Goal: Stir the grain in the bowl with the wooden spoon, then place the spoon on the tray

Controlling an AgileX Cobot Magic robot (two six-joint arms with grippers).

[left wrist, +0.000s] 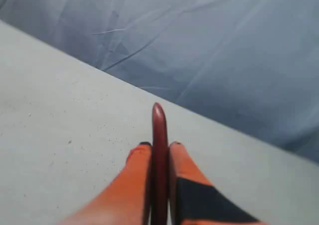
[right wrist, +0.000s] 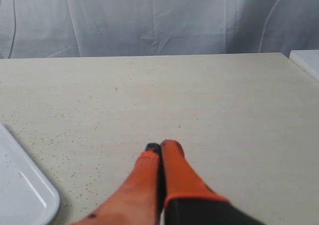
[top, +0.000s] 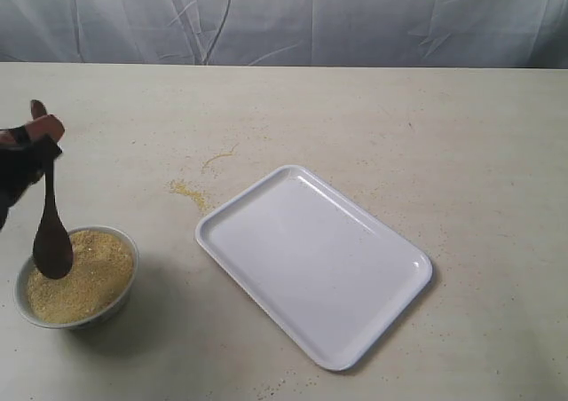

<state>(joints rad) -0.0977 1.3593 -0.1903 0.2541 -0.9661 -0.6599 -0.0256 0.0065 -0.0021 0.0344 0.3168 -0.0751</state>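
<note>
Holding the wooden spoon (top: 51, 241) by the upper end of its handle, our left gripper (top: 40, 137) sits at the far left of the exterior view, above the left edge of the bowl (top: 135, 257). Its 2 orange fingers (left wrist: 137, 158) are narrowed right onto the slim handle, 1 on each side, with the handle tip poking out past them. The spoon hangs nearly upright, its long axis running down from the gripper. Its oval end shows whole in front of the left part of the grain (top: 93, 277), not sunk in the granules. We judge stirring to be the step in hand, so the relation that counts is spoon head over grain, inside the rim.

For the later placing, the tray (top: 311, 259) lies to the right of the bowl, near but apart, with its long axis running diagonally from upper left to lower right. Our left arm is the nearer and has the spoon. Our right gripper (right wrist: 160, 148) hovers over bare table (right wrist: 199, 95) beside a tray corner, its fingers pressed together on nothing. Some spilled grain (top: 188, 191) lies on the table just off the tray's upper-left edge.
</note>
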